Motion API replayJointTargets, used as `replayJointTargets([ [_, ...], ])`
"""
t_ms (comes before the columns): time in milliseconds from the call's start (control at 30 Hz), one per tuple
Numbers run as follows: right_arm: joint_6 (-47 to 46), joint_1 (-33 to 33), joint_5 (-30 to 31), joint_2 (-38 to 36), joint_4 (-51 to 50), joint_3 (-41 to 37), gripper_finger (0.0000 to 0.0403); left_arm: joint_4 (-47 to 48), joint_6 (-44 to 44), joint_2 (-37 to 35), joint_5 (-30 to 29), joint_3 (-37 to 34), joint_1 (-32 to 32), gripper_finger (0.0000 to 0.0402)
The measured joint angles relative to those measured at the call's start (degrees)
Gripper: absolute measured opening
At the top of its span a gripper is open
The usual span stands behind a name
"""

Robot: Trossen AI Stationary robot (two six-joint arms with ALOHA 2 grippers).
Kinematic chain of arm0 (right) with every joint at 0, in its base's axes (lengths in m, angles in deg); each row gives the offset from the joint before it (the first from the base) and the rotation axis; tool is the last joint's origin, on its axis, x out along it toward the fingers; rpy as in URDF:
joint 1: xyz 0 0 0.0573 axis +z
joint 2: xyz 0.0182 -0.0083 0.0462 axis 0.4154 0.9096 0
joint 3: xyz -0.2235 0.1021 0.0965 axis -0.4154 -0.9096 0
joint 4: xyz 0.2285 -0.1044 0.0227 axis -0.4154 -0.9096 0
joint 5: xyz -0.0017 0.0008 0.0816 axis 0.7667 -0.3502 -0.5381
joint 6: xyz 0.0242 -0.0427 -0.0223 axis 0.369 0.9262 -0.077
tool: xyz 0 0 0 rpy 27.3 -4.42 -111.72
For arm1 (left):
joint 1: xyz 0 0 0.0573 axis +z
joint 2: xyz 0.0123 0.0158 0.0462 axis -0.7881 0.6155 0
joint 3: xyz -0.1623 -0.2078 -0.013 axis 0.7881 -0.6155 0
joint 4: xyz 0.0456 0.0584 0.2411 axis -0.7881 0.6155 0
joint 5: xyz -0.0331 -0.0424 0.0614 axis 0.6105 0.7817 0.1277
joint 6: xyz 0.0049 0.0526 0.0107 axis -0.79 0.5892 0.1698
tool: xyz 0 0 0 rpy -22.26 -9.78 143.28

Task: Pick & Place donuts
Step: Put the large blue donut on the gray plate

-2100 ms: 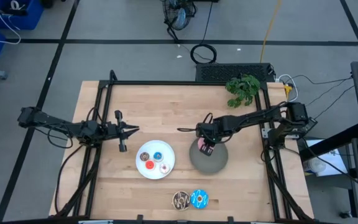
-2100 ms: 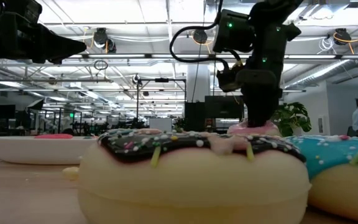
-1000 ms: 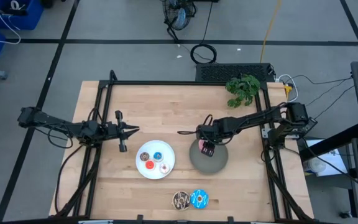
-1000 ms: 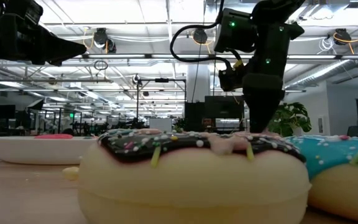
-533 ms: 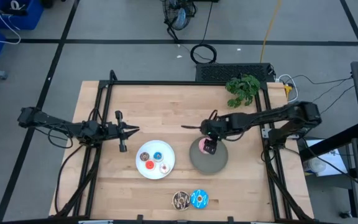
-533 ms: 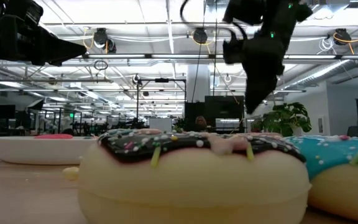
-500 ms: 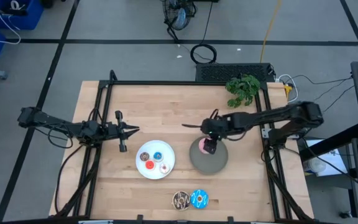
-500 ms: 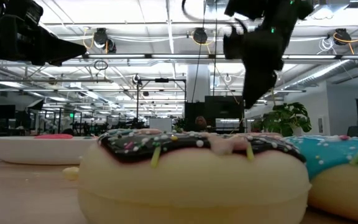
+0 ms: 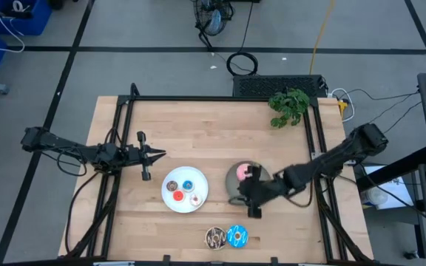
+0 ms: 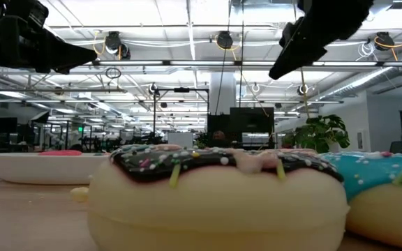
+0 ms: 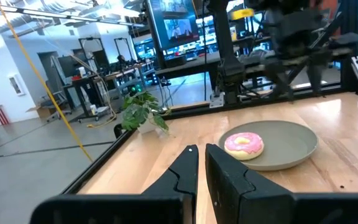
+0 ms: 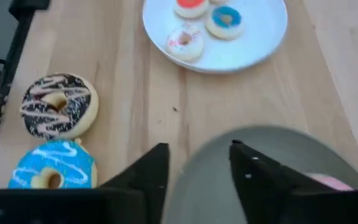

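A pink donut [image 9: 247, 172] lies on the grey plate [image 9: 237, 188]; the left wrist view shows the donut [image 11: 244, 144] flat on it. A dark brown sprinkled donut [image 9: 215, 236] and a blue donut [image 9: 237, 236] lie side by side on the table near its front edge. Several tiny donuts [image 12: 185, 42] sit on the white plate [image 9: 185, 201]. My right gripper [image 12: 197, 165] hangs open in the air over the grey plate's [image 12: 272, 155] near rim, holding nothing. My left gripper [image 11: 201, 163] is shut and waits at the table's left [image 9: 154, 154].
A green plant [image 9: 288, 105] stands at the table's far right corner. Black frame rails [image 9: 117, 170] run along both sides of the table. Bare wood lies between the grey plate and the two larger donuts [image 12: 58, 140].
My right gripper has risen off the grey plate and swung toward the table's near edge, over the plate's near rim and closer to the two larger donuts. The pink donut has stayed on the grey plate.
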Motion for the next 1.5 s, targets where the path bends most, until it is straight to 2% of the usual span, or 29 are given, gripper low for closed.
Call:
replayJointTargets([
  [200,0.0,5.5,4.1,2.7,15.0,-4.8,0.0037,-0.1,0.0,0.0,0.0,0.0,0.0,0.0037],
  [267,1.0,6.5,5.9,2.7,21.1,-7.2,0.001,-0.1,0.0,0.0,0.0,0.0,0.0,0.0037],
  [500,7.7,7.7,10.7,2.7,42.9,-16.9,0.0027,-0.1,0.6,0.0,0.0,0.0,0.0,0.0037],
  [667,7.6,7.8,10.5,2.7,43.7,-20.0,0.002,0.1,0.7,0.0,0.0,0.0,0.0,0.0037],
  [967,8.2,8.9,9.6,2.7,46.8,-20.6,0.0002,0.4,-0.8,0.0,0.0,0.0,0.0,0.0037],
  [1067,9.2,8.7,11.3,2.8,45.1,-18.8,0.0001,0.4,-0.8,0.0,0.0,0.0,0.0,0.0037],
  [1133,10.0,8.4,11.2,2.8,39.8,-15.1,0.0,0.4,-0.8,0.0,0.0,0.0,0.0,0.0037],
  [1333,8.6,8.5,11.1,6.1,13.8,3.2,0.0,0.5,-1.1,0.0,0.0,0.0,0.0,0.0037],
  [1500,6.6,8.9,8.4,14.0,0.0,19.6,0.0,1.2,-2.3,0.0,0.0,0.0,0.0,0.0037],
])
